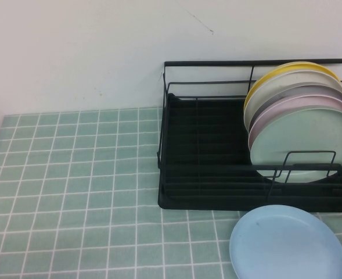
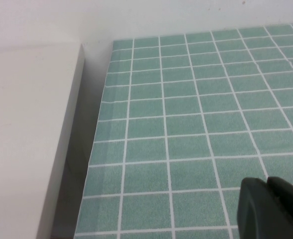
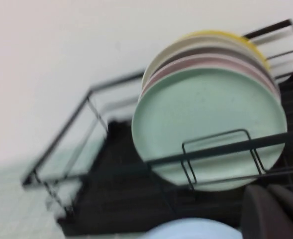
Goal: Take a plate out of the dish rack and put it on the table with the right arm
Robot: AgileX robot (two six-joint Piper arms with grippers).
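The plate (image 1: 301,142) stands upright at the front of the stack in the rack (image 1: 205,174), untouched; nothing is done yet bar the approach; the right claw (image 3: 268,211) is closed, empty, near the rack front; the left claw (image 2: 270,209), closed, hovers over bare tabletop (image 1: 72,174); reach, grasp, lift and placing remain; a blue plate (image 1: 287,244) lies beside the rack.

My right gripper (image 3: 271,211) sits closed, its dark tip low before the dish rack (image 3: 101,164). The mint-green plate (image 3: 208,127) stands upright at the front of the stack, pink plate (image 3: 206,63) directly behind it. A light blue plate (image 3: 193,230) lies below, beside my tip.
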